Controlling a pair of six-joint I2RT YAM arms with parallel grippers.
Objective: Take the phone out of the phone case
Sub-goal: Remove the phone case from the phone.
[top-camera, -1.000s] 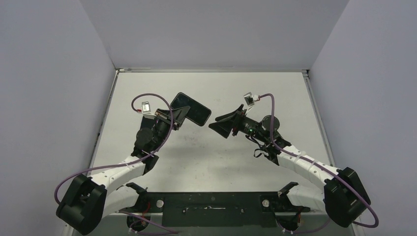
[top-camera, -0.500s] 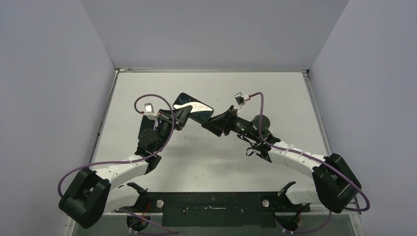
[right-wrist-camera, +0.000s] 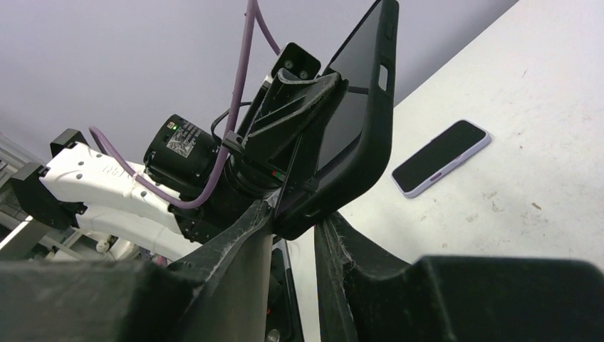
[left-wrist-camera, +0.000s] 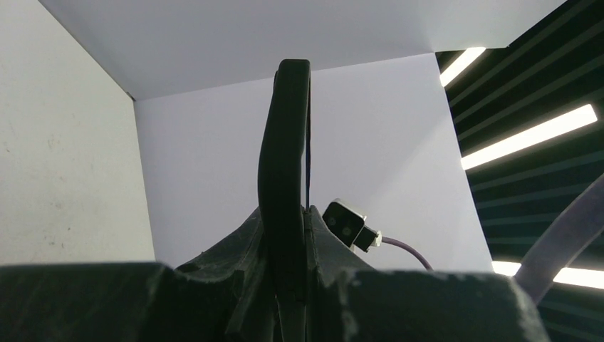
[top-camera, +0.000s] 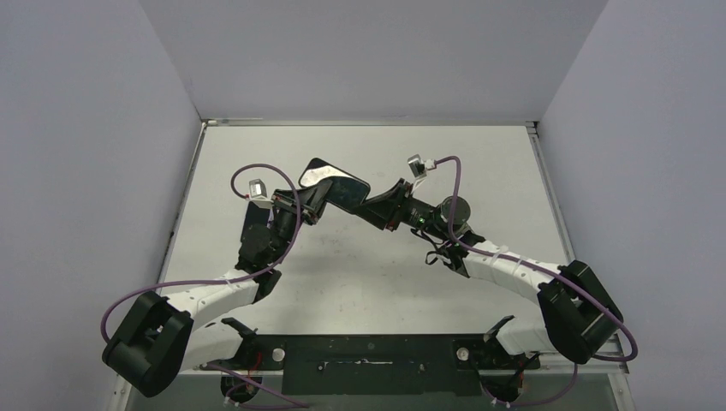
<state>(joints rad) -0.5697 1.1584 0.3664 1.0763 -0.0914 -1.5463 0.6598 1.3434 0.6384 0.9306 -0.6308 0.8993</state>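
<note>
The phone in its black phone case [top-camera: 339, 183] hangs in the air above the middle of the table, dark screen up. My left gripper [top-camera: 318, 195] is shut on its left end; in the left wrist view the phone case [left-wrist-camera: 283, 157] rises edge-on from between the fingers of that gripper [left-wrist-camera: 288, 228]. My right gripper [top-camera: 374, 205] has come in from the right. In the right wrist view its jaws [right-wrist-camera: 295, 214] press either side of the lower corner of the phone case [right-wrist-camera: 363, 135], and the left gripper [right-wrist-camera: 299, 92] grips the far end.
A second phone with a lavender rim [right-wrist-camera: 441, 157] lies flat, screen up, on the white table [top-camera: 479, 163]; it shows in the right wrist view and, partly hidden by the left arm, in the top external view. Grey walls close in the back and both sides. Both arm bases sit on the black bar [top-camera: 368, 355].
My right arm has moved left to the phone case and its jaws have narrowed from wide open onto the case's corner. The left gripper has kept its hold and shifted slightly.
</note>
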